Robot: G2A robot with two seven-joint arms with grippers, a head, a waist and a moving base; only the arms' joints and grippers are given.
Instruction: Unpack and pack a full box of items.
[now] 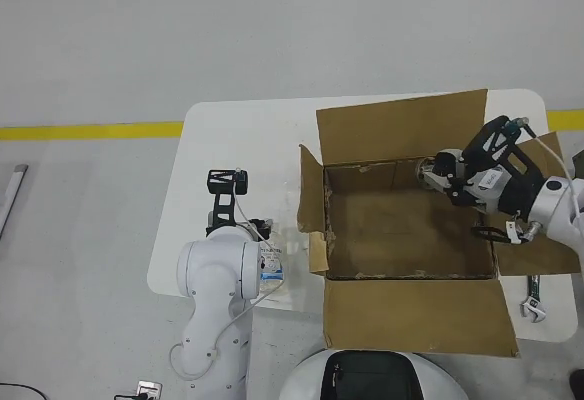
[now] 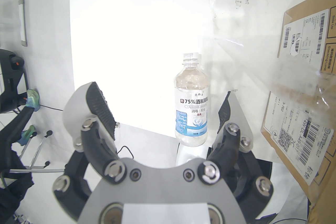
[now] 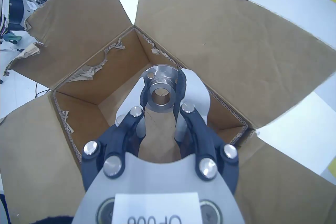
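Over the open box [image 1: 402, 125], the right gripper [image 3: 162, 89] is clamping a metal flange [image 3: 160, 99]; the left gripper [image 2: 161, 96] (jaws wide, empty) is hovering by a bottle [image 2: 191, 109].

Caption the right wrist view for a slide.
Right gripper holding silver flanged metal bushing over open brown cardboard box.
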